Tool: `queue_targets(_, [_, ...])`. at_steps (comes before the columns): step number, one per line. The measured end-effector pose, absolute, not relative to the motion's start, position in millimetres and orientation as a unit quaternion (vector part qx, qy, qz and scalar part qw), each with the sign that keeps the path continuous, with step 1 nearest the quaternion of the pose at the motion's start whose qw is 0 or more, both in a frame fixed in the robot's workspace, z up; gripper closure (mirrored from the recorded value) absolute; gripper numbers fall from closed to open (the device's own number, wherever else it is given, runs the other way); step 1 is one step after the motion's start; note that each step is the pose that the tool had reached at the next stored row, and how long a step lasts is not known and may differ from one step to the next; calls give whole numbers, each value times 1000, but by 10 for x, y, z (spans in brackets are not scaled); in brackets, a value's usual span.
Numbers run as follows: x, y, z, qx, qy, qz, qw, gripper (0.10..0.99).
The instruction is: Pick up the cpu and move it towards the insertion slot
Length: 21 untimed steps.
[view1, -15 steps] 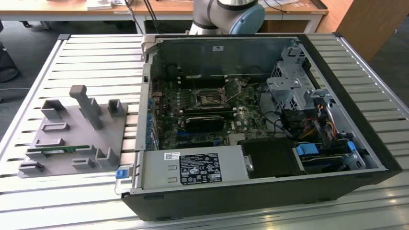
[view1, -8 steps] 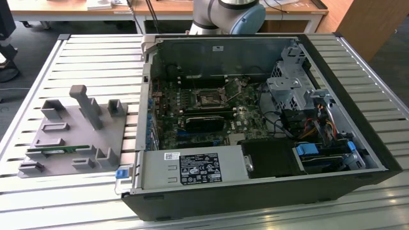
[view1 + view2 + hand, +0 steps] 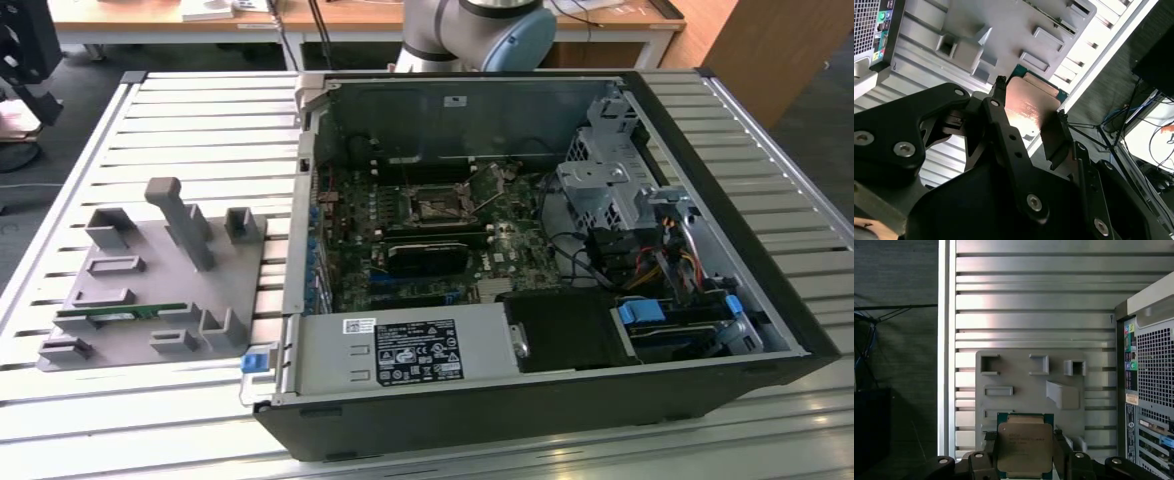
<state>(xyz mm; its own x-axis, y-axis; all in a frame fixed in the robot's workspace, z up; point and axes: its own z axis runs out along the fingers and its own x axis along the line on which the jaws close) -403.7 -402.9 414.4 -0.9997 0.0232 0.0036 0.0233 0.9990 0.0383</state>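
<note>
The jaws pinch the cpu (image 3: pixel 1025 447) by its edges, above the tray (image 3: pixel 1019 372). So thin a hold may slip before the slot (image 3: pixel 437 208).

we are seeing a robotics lab: an opened computer case (image 3: pixel 534 300) is lying on a slatted metal bench (image 3: pixel 200 110), wooden desks (image 3: pixel 134 18) standing at twelve o'clock.

The insertion slot (image 3: pixel 437 208) sits inside the open computer case (image 3: pixel 534 425).
</note>
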Motion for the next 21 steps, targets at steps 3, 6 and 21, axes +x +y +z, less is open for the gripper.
queue_targets(3, [-3970,-4029,4144,-12,-1000,-19,2,557])
queue_targets(6, [-3905,-4029,4144,-12,-1000,-19,2,557])
queue_targets(21, [-3599,-4029,4145,-12,-1000,-19,2,557])
